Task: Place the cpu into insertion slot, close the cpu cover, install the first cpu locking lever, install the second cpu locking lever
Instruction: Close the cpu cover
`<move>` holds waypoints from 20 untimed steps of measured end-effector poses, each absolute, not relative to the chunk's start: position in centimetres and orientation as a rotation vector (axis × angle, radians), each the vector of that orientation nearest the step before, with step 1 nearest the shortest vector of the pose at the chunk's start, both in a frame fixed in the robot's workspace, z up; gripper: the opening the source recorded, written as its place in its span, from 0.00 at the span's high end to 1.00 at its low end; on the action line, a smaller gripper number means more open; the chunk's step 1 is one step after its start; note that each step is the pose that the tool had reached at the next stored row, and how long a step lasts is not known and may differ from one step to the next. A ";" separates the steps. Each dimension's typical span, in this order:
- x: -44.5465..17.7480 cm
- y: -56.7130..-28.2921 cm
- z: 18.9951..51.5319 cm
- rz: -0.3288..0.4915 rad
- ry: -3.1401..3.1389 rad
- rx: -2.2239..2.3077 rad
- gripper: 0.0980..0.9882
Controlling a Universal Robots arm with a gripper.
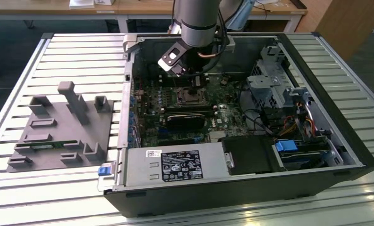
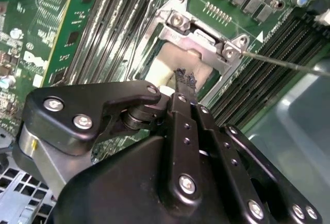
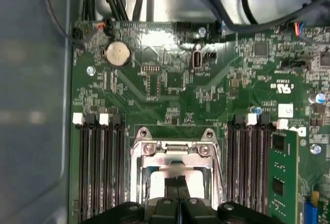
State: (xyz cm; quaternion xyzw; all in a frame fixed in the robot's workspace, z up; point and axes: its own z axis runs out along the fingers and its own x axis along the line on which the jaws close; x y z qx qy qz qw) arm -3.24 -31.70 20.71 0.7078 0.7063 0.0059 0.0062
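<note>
My gripper (image 1: 195,82) reaches down into the open computer case, just above the insertion slot (image 1: 190,97) on the motherboard. In both wrist views its black fingers are pressed together, shut, and its tip (image 2: 181,75) (image 3: 178,182) stands over the middle of the slot. A pale silver-grey surface, the cpu (image 2: 165,62) (image 3: 153,185), lies inside the slot under the tip. The silver cpu cover (image 2: 198,33) (image 3: 178,149) frames it, with two screws at one edge. A thin wire locking lever (image 2: 289,65) sticks out from a corner of the socket. I cannot tell if the tip touches the cpu.
Long black memory slots (image 3: 100,167) flank the socket, and a green memory module (image 3: 281,172) sits in one. The case holds a power supply (image 1: 171,165), a drive cage (image 1: 269,80) and cables (image 1: 262,120). A grey fixture (image 1: 61,125) lies on the slatted table at the exterior view's left.
</note>
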 end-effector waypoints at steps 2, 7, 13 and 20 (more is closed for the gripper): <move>-3.6 -31.7 20.7 0.018 2.210 2.215 0.99; -4.4 -31.7 20.7 0.018 2.210 2.215 0.99; -5.5 -31.7 20.6 0.019 2.210 2.215 0.99; -5.5 -31.7 20.0 0.018 2.210 2.215 0.99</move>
